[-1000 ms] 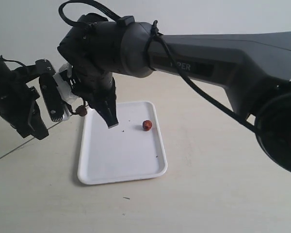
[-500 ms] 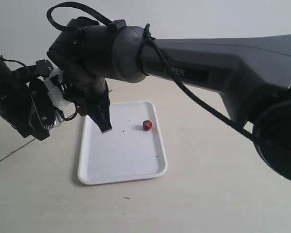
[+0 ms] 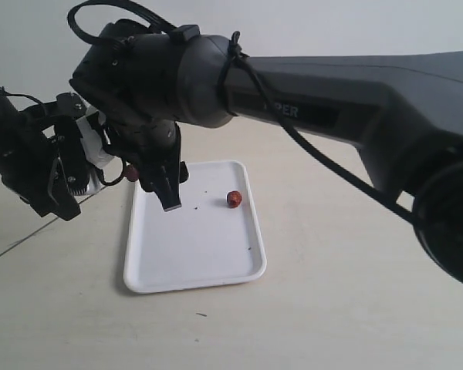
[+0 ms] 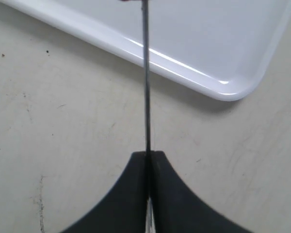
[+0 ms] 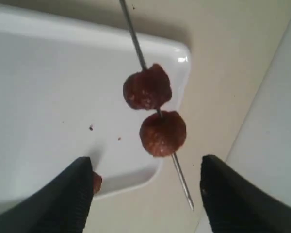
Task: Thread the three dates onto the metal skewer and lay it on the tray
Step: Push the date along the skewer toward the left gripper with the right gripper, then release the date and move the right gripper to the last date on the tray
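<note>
Left gripper (image 4: 149, 160) clamps the skewer (image 4: 146, 73), two dates (image 5: 148, 88) threaded. Right gripper (image 5: 145, 167) gapes empty; third date (image 3: 234, 199) near tray's (image 3: 193, 262) right edge.

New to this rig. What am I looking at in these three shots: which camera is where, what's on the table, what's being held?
It is a robot with two arms, each ending in a two-fingered gripper. The wide picture comes from a camera off the arms. The other two come from a camera on each arm's wrist, looking out along that arm's fingers.

On the pale table lies a white tray with one loose date on it.

The left gripper is shut on a thin metal skewer. The right wrist view shows a second date and a third date already threaded on that skewer. The right gripper is open close to them and holds nothing.
</note>
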